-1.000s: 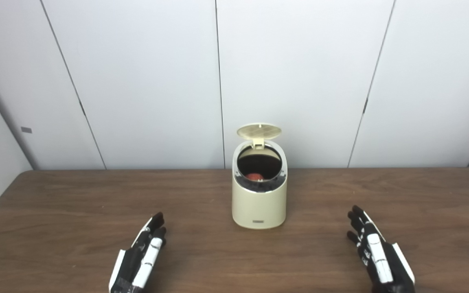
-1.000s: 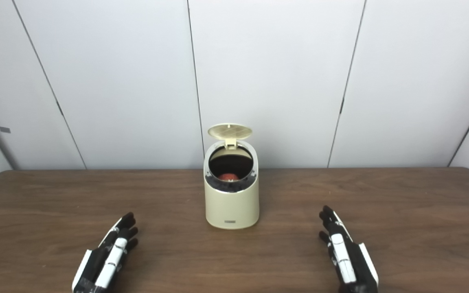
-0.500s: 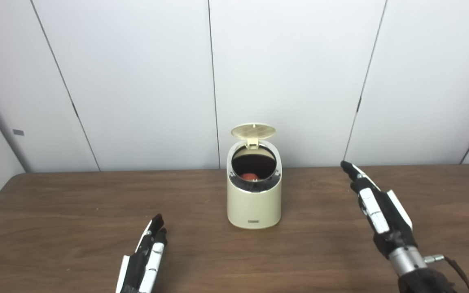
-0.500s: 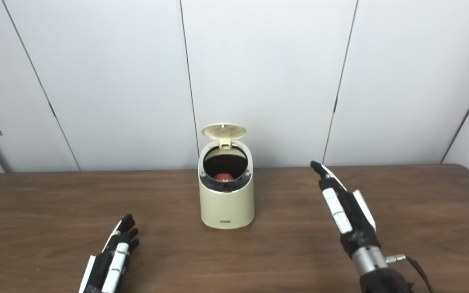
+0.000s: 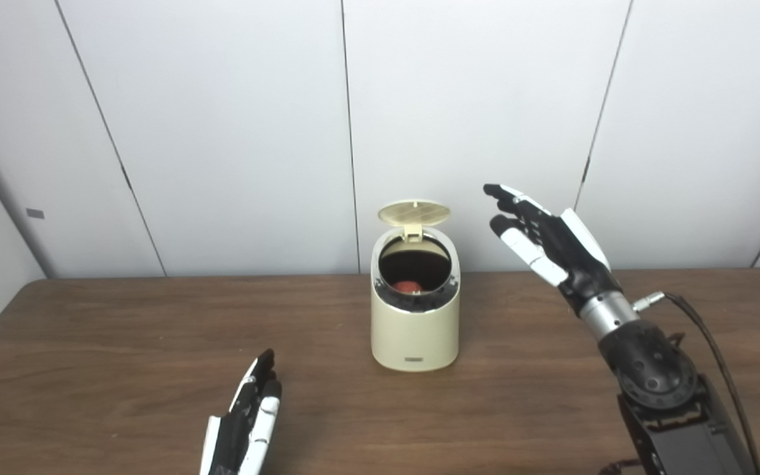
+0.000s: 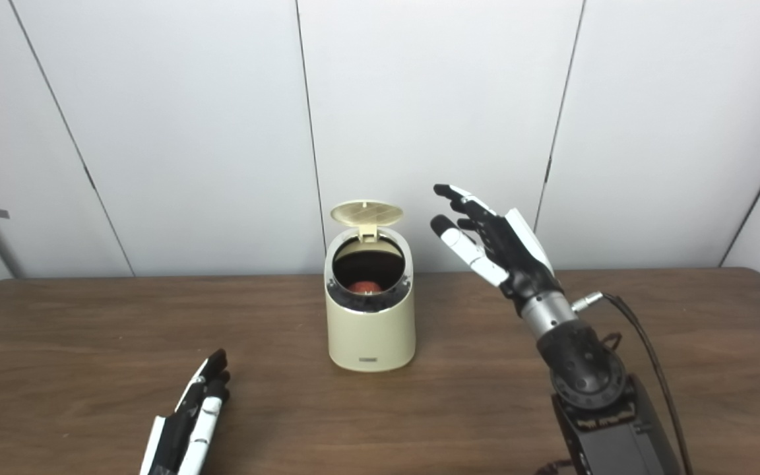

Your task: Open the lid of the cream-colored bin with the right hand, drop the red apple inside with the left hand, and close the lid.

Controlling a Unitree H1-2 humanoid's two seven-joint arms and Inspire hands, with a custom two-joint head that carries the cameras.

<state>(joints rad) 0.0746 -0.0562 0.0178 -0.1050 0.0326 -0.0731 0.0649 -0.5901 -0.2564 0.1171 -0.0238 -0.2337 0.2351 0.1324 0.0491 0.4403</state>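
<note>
The right robot hand (image 5: 551, 241) is seen raised above the desk (image 5: 90, 343), to the right of the cream-colored bin (image 5: 414, 330) and about level with its lid (image 5: 413, 212). Its fingers (image 5: 508, 198) are spread apart and stretched toward the lid, and nothing is held in them; a clear gap is left between the fingertips and the lid's edge. The wrist and dark forearm are carried up from the lower right corner, with a black cable (image 5: 716, 349) trailing beside them.

The left robot hand (image 5: 245, 422) is laid low over the desk near the bottom edge, to the left of and in front of the bin, well apart from it. Its fingers are extended and kept loosely side by side, and nothing is gripped.

The bin is stood upright near the middle of the desk. Its lid is tipped up on a hinge at the back, so the round opening is left exposed. The red apple (image 5: 409, 286) is seen inside the bin, partly hidden by the front rim.

Pale wall panels (image 5: 221, 132) are set behind the desk.
</note>
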